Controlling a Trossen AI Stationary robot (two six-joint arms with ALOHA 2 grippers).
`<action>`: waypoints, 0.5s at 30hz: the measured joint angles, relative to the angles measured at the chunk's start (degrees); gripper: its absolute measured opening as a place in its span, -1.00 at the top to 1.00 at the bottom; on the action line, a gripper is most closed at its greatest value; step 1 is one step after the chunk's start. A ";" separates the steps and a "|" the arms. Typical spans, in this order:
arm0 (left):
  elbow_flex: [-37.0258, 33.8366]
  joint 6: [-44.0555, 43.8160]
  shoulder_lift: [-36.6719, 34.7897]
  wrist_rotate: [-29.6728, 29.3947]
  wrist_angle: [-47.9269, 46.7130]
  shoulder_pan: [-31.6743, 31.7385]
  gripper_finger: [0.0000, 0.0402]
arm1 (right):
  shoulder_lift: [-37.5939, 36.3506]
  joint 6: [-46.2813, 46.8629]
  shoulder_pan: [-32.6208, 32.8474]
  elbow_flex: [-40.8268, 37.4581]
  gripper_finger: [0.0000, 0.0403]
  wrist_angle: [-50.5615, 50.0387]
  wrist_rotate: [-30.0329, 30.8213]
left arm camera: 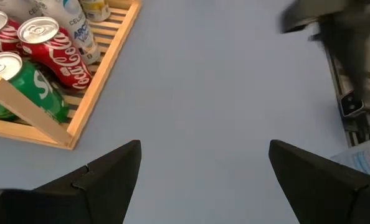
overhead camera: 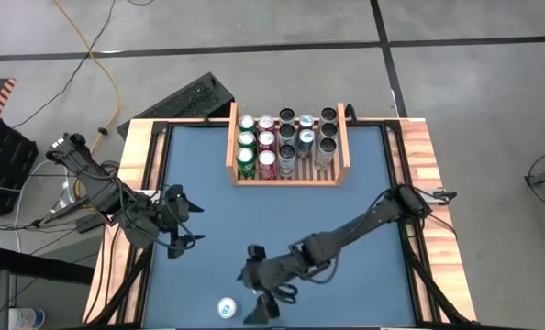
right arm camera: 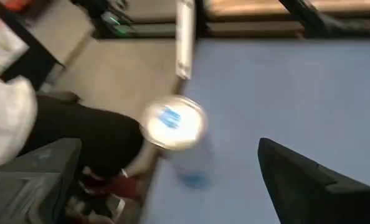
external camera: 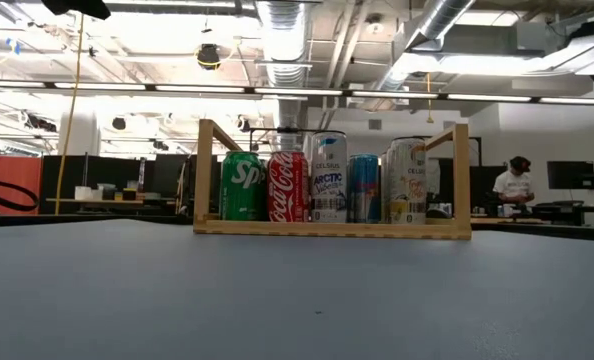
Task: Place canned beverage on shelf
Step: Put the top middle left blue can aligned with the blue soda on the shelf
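Dark fingers spread wide on the right gripper (overhead camera: 261, 310) at the tabletop's near edge, the white-topped can (overhead camera: 227, 308) standing free just beside it. Left gripper (overhead camera: 183, 223) hangs open near the left edge. Shelf (overhead camera: 231, 147), full of cans, sits at the far edge.

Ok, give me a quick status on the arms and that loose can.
Right end effector open beside can, near table edge. Left end effector open, idle. Shelf nearly full. Path clear.
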 joint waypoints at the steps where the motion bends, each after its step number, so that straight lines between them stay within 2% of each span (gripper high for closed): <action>1: 0.00 -0.02 0.00 -0.02 0.02 -0.02 -0.70 | -0.08 -0.16 0.87 0.00 -0.42 1.72 0.08; 5: 0.00 -0.07 0.00 -2.93 0.07 0.02 -0.70 | 0.39 -4.69 4.18 0.02 -0.42 6.07 2.99; 9: 0.00 -0.07 0.00 -6.25 1.16 0.02 -0.70 | 2.33 -8.02 4.27 -0.04 -0.42 5.98 7.16; 15: 0.00 -0.86 -0.02 -4.65 2.44 0.04 -0.70 | 4.87 -8.17 2.63 0.11 -0.42 8.42 11.36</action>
